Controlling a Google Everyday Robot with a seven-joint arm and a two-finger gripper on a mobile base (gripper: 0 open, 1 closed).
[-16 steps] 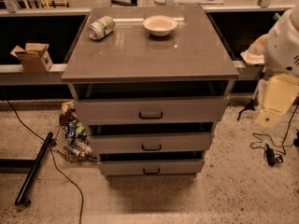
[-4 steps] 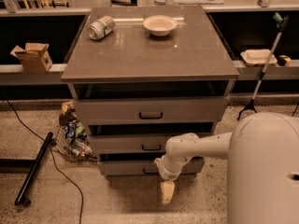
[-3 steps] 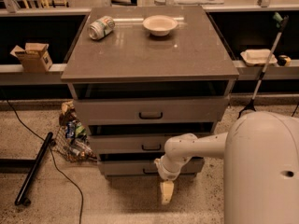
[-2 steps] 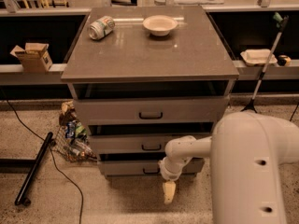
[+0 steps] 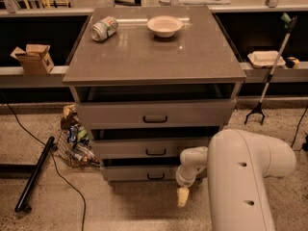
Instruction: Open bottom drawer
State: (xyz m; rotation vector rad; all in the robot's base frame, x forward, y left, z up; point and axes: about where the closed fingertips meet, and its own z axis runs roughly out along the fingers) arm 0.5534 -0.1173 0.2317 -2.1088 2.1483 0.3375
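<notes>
The gripper [image 5: 183,196], open or closed I couldn't tell, hung just below the bottom drawer's [image 5: 127,173] right corner, its handle [image 5: 155,176] lying up-left.

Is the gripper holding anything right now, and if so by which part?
Nothing: the gripper hangs below and right of the handle of the bottom drawer, not touching it.

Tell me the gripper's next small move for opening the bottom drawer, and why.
Probably raise the gripper and shift it left in the view, toward the handle of the bottom drawer. The gripper hangs below and to the right of that handle, pointing at the floor and apparently touching nothing, and the drawer looks shut.
</notes>
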